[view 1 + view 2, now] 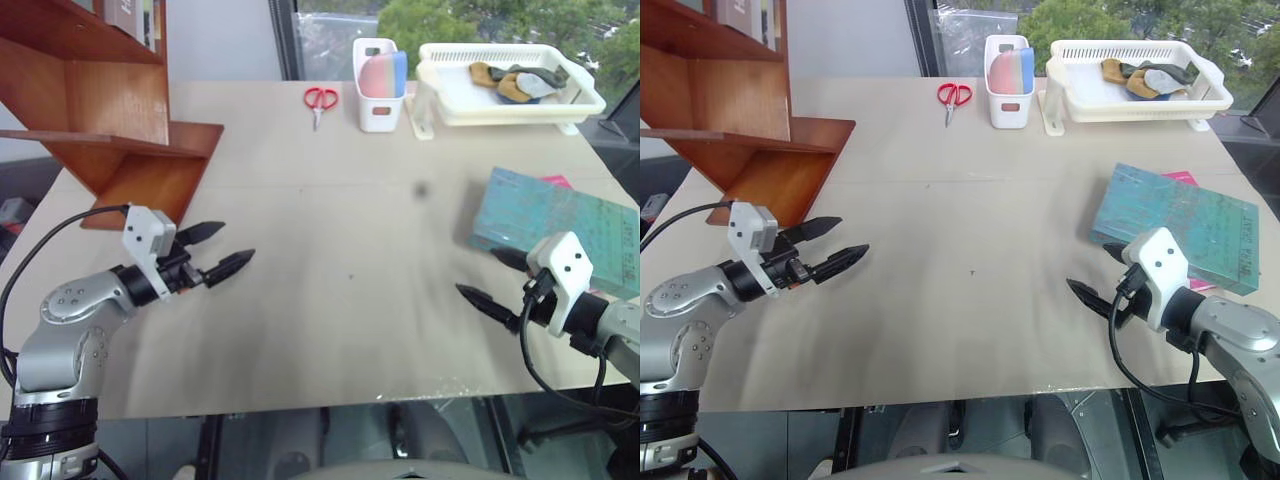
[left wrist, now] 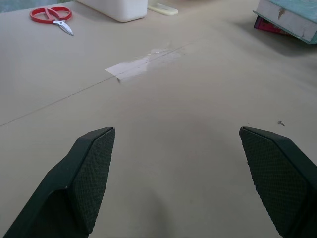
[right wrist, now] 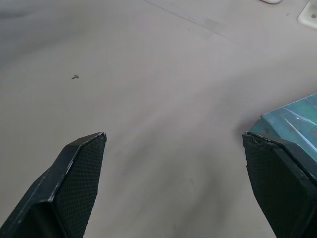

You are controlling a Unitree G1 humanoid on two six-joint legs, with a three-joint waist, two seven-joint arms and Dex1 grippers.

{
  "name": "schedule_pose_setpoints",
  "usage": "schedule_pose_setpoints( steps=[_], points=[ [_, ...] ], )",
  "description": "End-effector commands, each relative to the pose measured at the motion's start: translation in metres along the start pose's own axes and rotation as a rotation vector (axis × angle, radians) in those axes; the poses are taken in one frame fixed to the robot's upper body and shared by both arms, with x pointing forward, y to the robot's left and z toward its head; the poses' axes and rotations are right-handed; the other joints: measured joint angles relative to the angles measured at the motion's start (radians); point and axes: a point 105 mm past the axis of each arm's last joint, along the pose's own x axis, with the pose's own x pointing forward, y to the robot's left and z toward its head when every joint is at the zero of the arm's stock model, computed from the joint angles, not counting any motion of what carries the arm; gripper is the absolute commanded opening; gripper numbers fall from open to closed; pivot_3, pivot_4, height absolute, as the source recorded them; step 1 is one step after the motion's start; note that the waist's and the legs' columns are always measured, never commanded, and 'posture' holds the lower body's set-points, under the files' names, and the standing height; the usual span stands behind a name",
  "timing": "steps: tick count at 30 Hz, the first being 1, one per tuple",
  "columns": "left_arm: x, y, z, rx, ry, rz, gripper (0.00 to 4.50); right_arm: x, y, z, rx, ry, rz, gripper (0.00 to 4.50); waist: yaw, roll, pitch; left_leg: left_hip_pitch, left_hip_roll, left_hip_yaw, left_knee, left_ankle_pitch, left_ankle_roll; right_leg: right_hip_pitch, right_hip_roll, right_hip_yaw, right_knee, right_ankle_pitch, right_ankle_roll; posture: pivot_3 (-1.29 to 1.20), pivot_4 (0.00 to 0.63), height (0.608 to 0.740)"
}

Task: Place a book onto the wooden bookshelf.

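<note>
Fingers of left gripper (image 1: 222,246) spread wide apart, nothing between them; seen at lower left of the left eye view, hovering over bare table (image 1: 340,300), tips aimed toward the middle of the frame. Fingers of right gripper (image 1: 488,279) likewise spread wide and empty, at lower right of the same view, tips aimed toward the centre. Upper fingertip just beside the near corner of the book (image 1: 560,228); contact cannot be told. In the right wrist view, one dark finger (image 3: 280,173) overlapping the teal corner at right of the frame, the other finger over plain tabletop.

Book lying flat on the table at right of the left eye view, teal mottled cover up, pale page edges facing the left wrist camera. Resting partly over a thin pink book (image 1: 556,182), a pink corner peeking out at its upper edge and another sliver below at the right eye view's right side.

Wooden bookshelf (image 1: 110,120) at upper left of the frame, reddish-brown, slanted side panel reaching down to the table, well apart from the book. Some items standing on its top shelf, cut off by the frame edge.

Along the top of the frame: red-handled scissors (image 1: 320,100) lying flat, just beside a small white bin (image 1: 378,112) holding pink and blue items, then a white tray (image 1: 450,105) with a few dark and tan objects inside.
</note>
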Motion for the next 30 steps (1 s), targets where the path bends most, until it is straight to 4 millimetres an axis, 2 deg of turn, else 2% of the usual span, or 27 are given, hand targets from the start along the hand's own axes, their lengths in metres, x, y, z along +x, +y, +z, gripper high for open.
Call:
schedule_pose_setpoints(
  steps=[1, 8, 12, 15, 17, 19, 21, 27, 28, 30],
  points=[
    [0.0, -0.005, 0.015, 0.04, -0.052, -0.01, 4.34, 0.001, -0.001, 0.007, -0.021, -0.02, 0.004, 4.5, 0.0, 0.0, 0.0, 0.0, 0.0, 0.0, 0.0, 0.0, 0.0, 0.0, 0.0, 0.0, 0.0, 0.0, 0.0, 0.0, 0.15, 0.74],
    [0.009, -0.022, 0.024, 0.066, -0.092, -0.076, 4.34, 0.009, -0.007, 0.013, -0.045, -0.054, -0.017, 4.5, 0.0, 0.0, 0.0, 0.0, 0.0, 0.0, 0.0, 0.0, 0.0, 0.0, 0.0, 0.0, 0.0, 0.0, 0.0, 0.0, 0.15, 0.74],
    [0.02, -0.05, 0.036, 0.05, -0.148, -0.209, 4.34, 0.012, -0.018, 0.013, -0.081, -0.029, -0.081, 4.5, 0.001, 0.0, 0.0, 0.0, 0.0, 0.0, 0.0, 0.0, 0.0, 0.0, 0.0, 0.0, 0.0, 0.0, 0.0, 0.0, 0.15, 0.74],
    [0.027, -0.069, 0.049, 0.064, -0.189, -0.305, 4.34, 0.011, -0.046, 0.015, -0.093, -0.018, -0.225, 4.5, 0.001, 0.0, 0.0, 0.0, 0.0, 0.0, 0.0, 0.0, 0.0, 0.0, 0.0, 0.0, 0.0, 0.0, 0.0, 0.0, 0.15, 0.74],
    [0.034, -0.077, 0.058, 0.095, -0.23, -0.338, 4.34, 0.008, -0.074, 0.021, -0.086, -0.037, -0.342, 4.5, 0.0, 0.0, 0.0, 0.0, -0.001, 0.0, 0.001, 0.0, 0.0, 0.0, 0.0, 0.001, 0.0, 0.0, 0.0, 0.0, 0.15, 0.74],
    [0.039, -0.094, 0.067, 0.127, -0.265, -0.432, 4.5, -0.002, -0.101, 0.023, -0.038, -0.029, -0.43, 3.99, 0.0, 0.0, 0.0, 0.0, -0.001, 0.001, 0.001, 0.0, 0.0, 0.0, 0.0, 0.001, 0.001, 0.0, 0.0, 0.0, 0.15, 0.74],
    [0.044, -0.107, 0.073, 0.133, -0.293, -0.51, 4.5, -0.009, -0.113, 0.021, -0.03, 0.003, -0.455, 3.33, 0.002, 0.0, 0.0, 0.0, -0.001, 0.001, 0.001, 0.0, 0.0, 0.0, 0.0, 0.001, 0.001, 0.0, 0.0, 0.0, 0.15, 0.74],
    [0.051, -0.117, 0.076, 0.126, -0.303, -0.622, 4.5, -0.019, -0.126, 0.011, -0.042, 0.089, -0.483, 0.38, -0.004, 0.0, 0.0, -0.001, -0.001, 0.0, 0.0, 0.0, 0.001, 0.0, 0.002, 0.002, 0.001, 0.0, 0.0, 0.0, 0.15, 0.74],
    [0.052, -0.117, 0.076, 0.129, -0.303, -0.627, 4.5, -0.021, -0.129, 0.009, -0.04, 0.1, -0.497, 0.06, -0.005, 0.0, 0.0, -0.001, -0.001, 0.0, 0.0, 0.0, 0.001, 0.0, 0.002, 0.002, 0.001, 0.0, 0.0, 0.0, 0.15, 0.74],
    [0.053, -0.117, 0.076, 0.132, -0.302, -0.634, 4.5, -0.025, -0.133, 0.006, -0.043, 0.119, -0.525, 0.06, -0.005, 0.0, 0.0, 0.0, -0.001, 0.001, 0.0, 0.0, 0.001, 0.0, 0.002, 0.003, 0.001, 0.0, 0.001, 0.0, 0.15, 0.74]
  ],
)
